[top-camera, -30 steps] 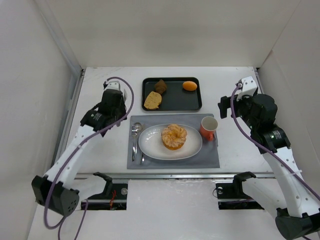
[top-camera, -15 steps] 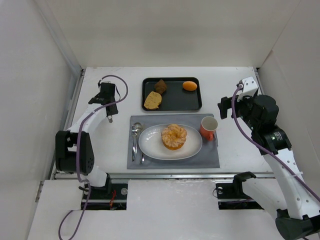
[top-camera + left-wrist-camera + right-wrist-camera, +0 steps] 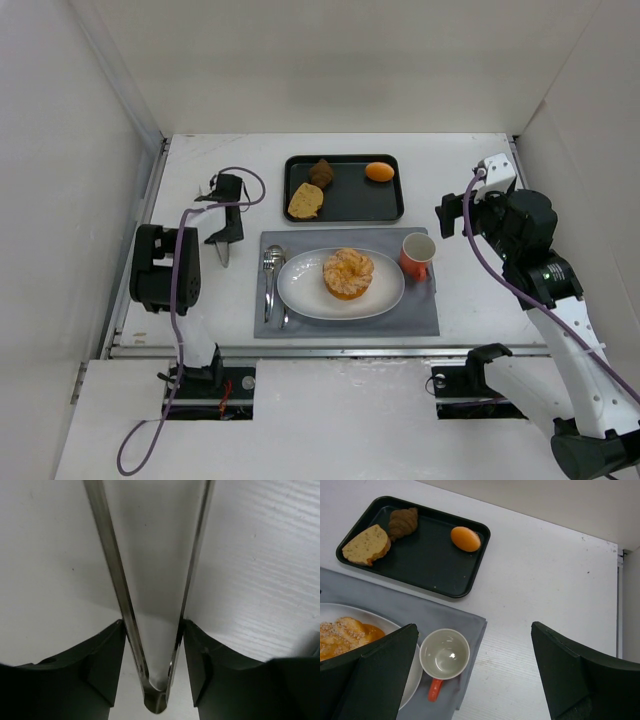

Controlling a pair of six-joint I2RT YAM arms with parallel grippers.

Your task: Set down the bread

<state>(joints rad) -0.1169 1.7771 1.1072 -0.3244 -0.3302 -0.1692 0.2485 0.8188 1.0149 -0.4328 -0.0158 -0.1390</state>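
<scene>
The bread (image 3: pixel 348 272), a round orange-golden bun with a pale ridged top, sits in the middle of the white plate (image 3: pixel 300 292) on the grey mat. Part of the bread shows in the right wrist view (image 3: pixel 340 636). My left gripper (image 3: pixel 223 238) is left of the mat, pointing down at the table. It is opening around steel tongs (image 3: pixel 116 570), whose two arms run between its jaws (image 3: pixel 152 630). My right gripper (image 3: pixel 452 215) is open and empty, above the table right of the orange cup (image 3: pixel 417 254).
A black tray (image 3: pixel 352 207) behind the mat holds a yellow-tan wedge slice (image 3: pixel 305 201), a small brown pastry (image 3: pixel 321 172) and an orange ball (image 3: pixel 379 171). Cutlery (image 3: pixel 271 282) lies on the mat left of the plate. White walls enclose the table.
My left arm has folded back, and its gripper has shifted down to just left of the mat. The bread, the plate and my right arm have not moved.
</scene>
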